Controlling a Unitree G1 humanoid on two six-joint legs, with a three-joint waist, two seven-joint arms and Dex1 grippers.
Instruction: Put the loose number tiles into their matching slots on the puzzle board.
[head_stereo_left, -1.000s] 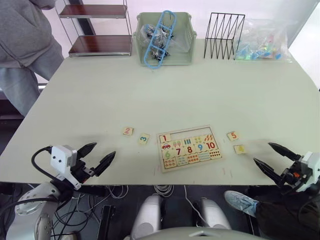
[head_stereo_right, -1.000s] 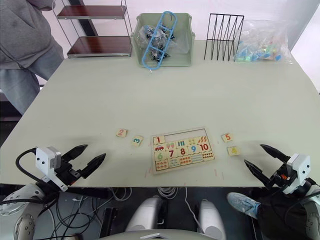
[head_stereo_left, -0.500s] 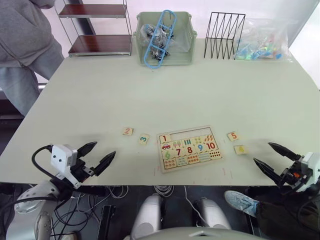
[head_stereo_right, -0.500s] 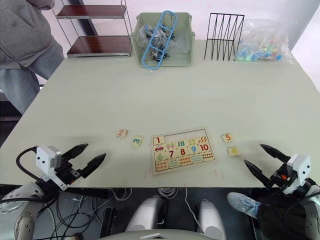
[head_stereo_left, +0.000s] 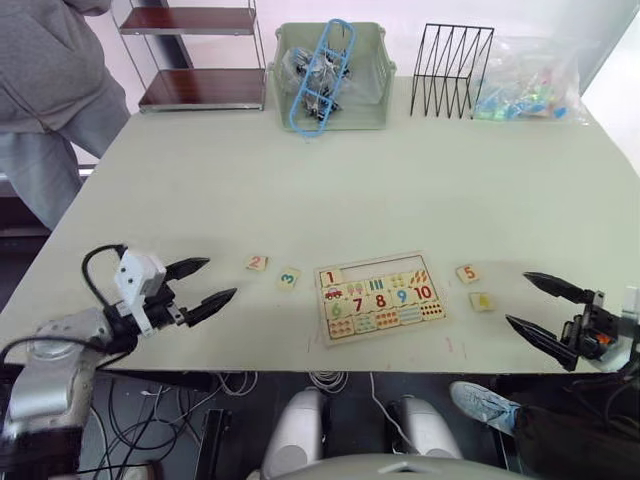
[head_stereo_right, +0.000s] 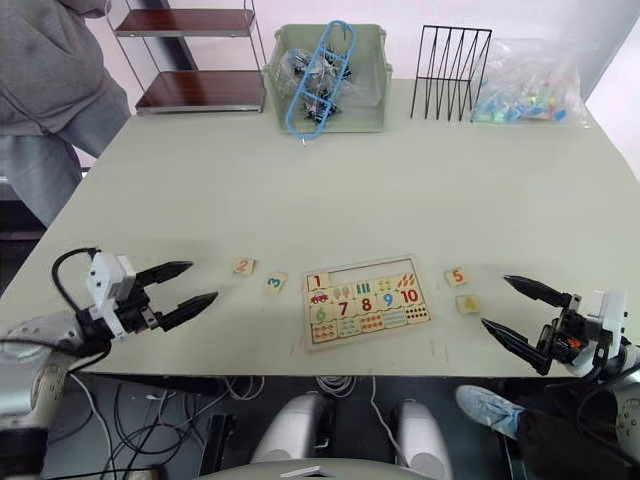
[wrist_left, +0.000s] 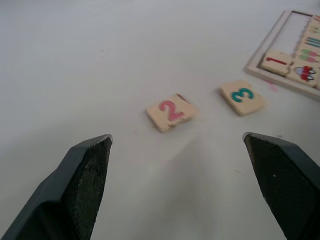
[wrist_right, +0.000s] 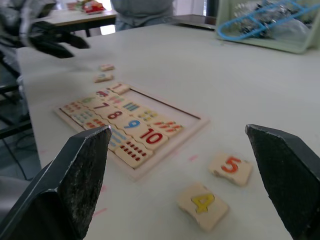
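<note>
The puzzle board (head_stereo_left: 379, 296) lies near the table's front edge, tile 1 (head_stereo_left: 329, 277) seated in its top row with the rest of that row bare. Tiles 2 (head_stereo_left: 257, 263) and 3 (head_stereo_left: 288, 278) lie loose left of the board; tiles 5 (head_stereo_left: 467, 273) and 4 (head_stereo_left: 481, 300) lie loose to its right. My left gripper (head_stereo_left: 205, 282) is open, just left of tile 2, which sits ahead of its fingers in the left wrist view (wrist_left: 171, 111). Open too, my right gripper (head_stereo_left: 532, 304) hovers right of tile 4 (wrist_right: 203, 204).
At the back stand a green bin (head_stereo_left: 330, 78) with a blue clip, a black wire rack (head_stereo_left: 450, 70) and a bag of coloured pieces (head_stereo_left: 528, 85). A wooden shelf (head_stereo_left: 196, 55) and a person in grey (head_stereo_left: 45, 90) are at the back left.
My left gripper has moved forward onto the table toward tile 2. My right gripper has shifted slightly inward toward tile 4. The tiles have not moved.
</note>
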